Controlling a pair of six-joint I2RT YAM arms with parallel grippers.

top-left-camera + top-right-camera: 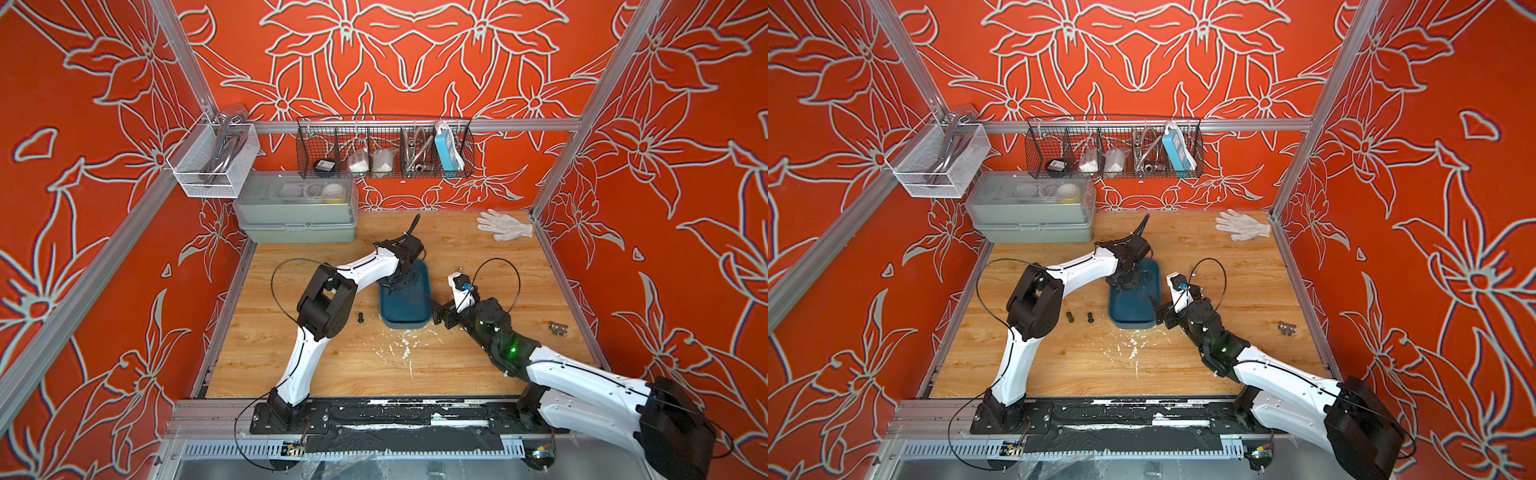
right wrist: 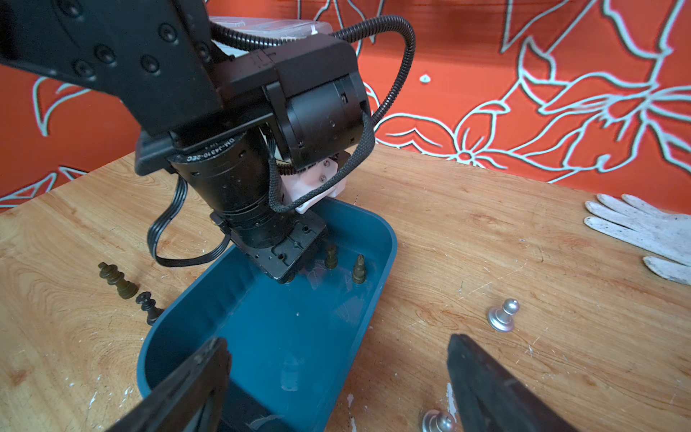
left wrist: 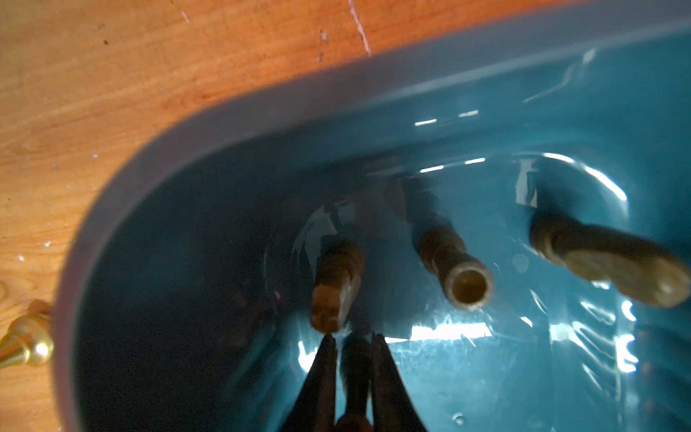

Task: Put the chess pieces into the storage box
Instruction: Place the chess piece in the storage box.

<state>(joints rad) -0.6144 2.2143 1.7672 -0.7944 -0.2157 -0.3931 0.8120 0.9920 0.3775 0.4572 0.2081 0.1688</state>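
The teal storage box point(image 1: 409, 309) point(image 1: 1133, 309) sits mid-table. My left gripper point(image 1: 399, 284) point(image 3: 353, 338) reaches down into its far end, fingers nearly together with a dark chess piece between them. Three bronze pieces point(image 3: 336, 284) point(image 3: 454, 273) point(image 3: 605, 265) are in the box just beyond its tips. My right gripper point(image 1: 436, 309) point(image 2: 336, 374) stands open and empty over the box's near right corner. Two dark pieces point(image 1: 1070, 318) point(image 1: 1090, 318) lie left of the box. Two silver pawns point(image 2: 503, 316) point(image 2: 437, 420) stand to its right. A gold piece point(image 3: 26, 344) lies outside the wall.
A grey-green lidded case point(image 1: 297, 208) stands at the back left under a black wire basket point(image 1: 384, 147) and a white one point(image 1: 212, 162). A white glove point(image 1: 505, 224) lies at the back right. A small metallic thing point(image 1: 558, 328) sits near the right edge.
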